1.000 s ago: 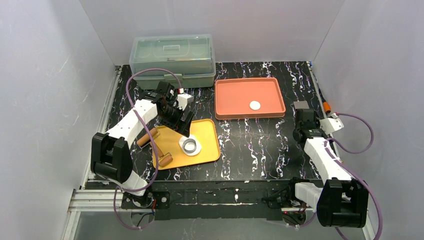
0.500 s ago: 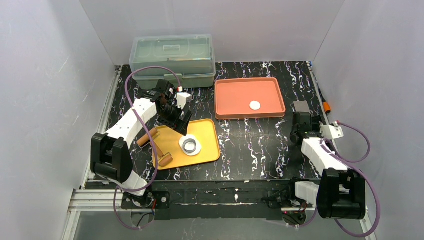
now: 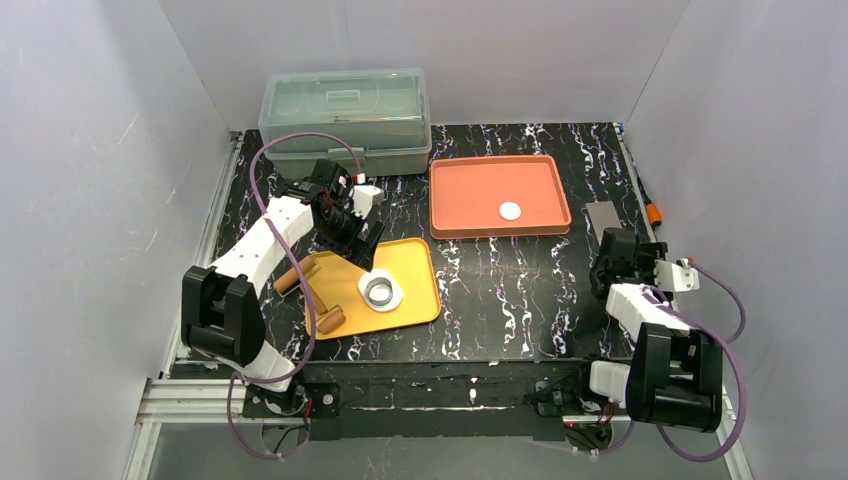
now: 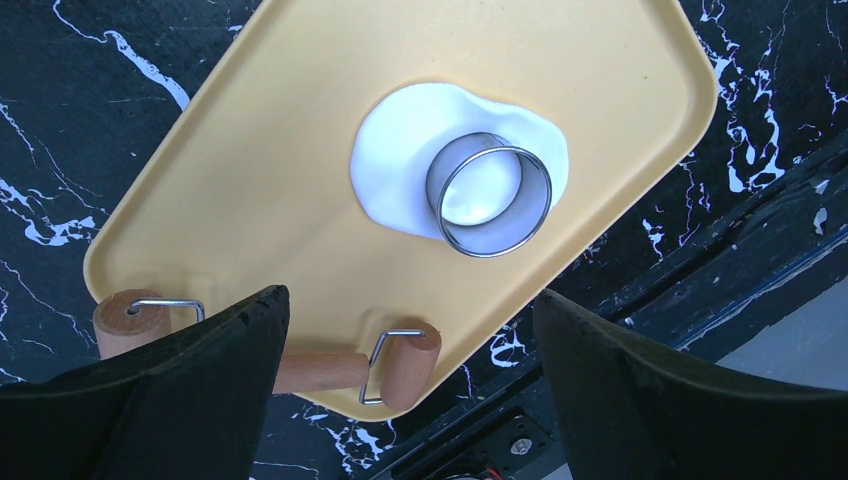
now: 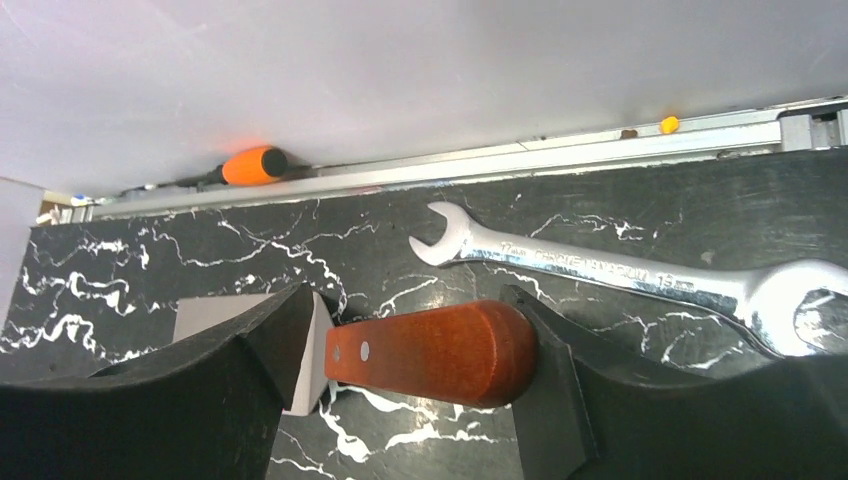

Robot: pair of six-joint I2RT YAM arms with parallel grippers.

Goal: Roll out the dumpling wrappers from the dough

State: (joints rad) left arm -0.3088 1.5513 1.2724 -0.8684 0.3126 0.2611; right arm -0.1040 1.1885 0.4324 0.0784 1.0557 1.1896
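Now the right gripper (image 5: 415, 330) is moving to the right and narrowing around the wooden-handled scraper (image 5: 430, 352), though I cannot tell whether it is gripping. The left gripper (image 4: 410, 300) is hanging wide open above the dough (image 4: 400, 170), which is lying under the metal ring (image 4: 487, 245) on the yellow tray (image 4: 250, 180), so lifting a cut wrapper is probably coming.

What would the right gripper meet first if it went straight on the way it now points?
Most likely the wooden handle, which lies right between the right gripper's spread jaws. How far off it is remains unclear.
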